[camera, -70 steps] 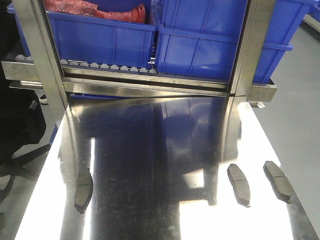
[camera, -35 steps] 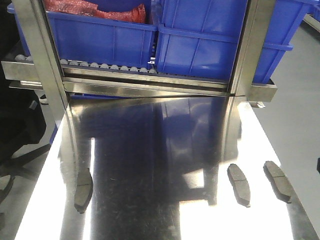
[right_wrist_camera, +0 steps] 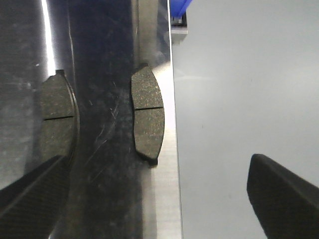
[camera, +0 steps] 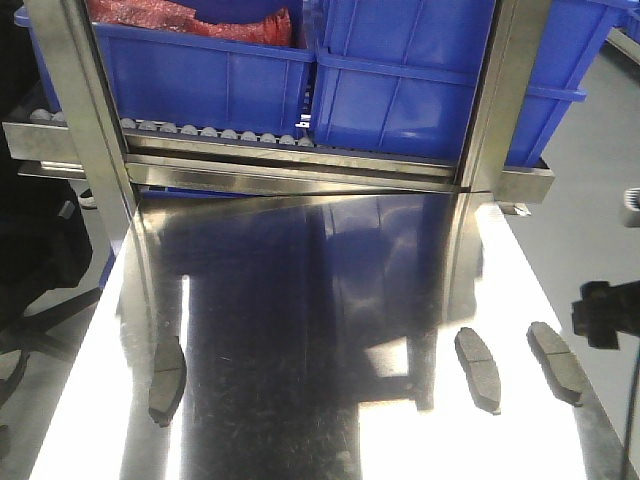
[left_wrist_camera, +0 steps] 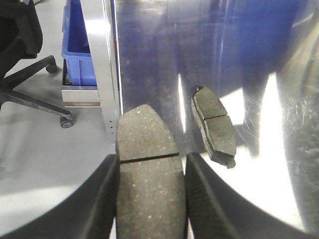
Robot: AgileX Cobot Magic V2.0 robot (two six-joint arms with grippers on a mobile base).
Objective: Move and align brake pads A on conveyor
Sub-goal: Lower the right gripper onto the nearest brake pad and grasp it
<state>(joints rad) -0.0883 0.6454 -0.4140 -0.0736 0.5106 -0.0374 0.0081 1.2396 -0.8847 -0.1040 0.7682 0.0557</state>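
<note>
Three brake pads A lie on the shiny steel tabletop [camera: 300, 330]: one at the left [camera: 167, 380], one right of centre [camera: 477, 368], and one by the right edge [camera: 556, 362]. My left gripper [left_wrist_camera: 149, 199] is shut on another brake pad [left_wrist_camera: 148, 164], held lengthwise between both fingers above the table's left edge, next to the left pad [left_wrist_camera: 213, 124]. The right gripper [right_wrist_camera: 157, 199] hangs open over the table's right edge, just in front of the edge pad [right_wrist_camera: 147, 117], with the neighbouring pad [right_wrist_camera: 57, 119] at its left finger. The conveyor is at the back of the table.
The conveyor's metal roller track [camera: 210, 133] carrying blue plastic bins [camera: 200, 75] crosses the back of the table between two steel posts [camera: 90, 130]. A black office chair [left_wrist_camera: 20, 59] stands on the grey floor to the left. Part of the right arm [camera: 605, 310] shows at the right edge.
The right arm has come into the front view at the right edge, beside the rightmost pad. The three pads on the table have not moved.
</note>
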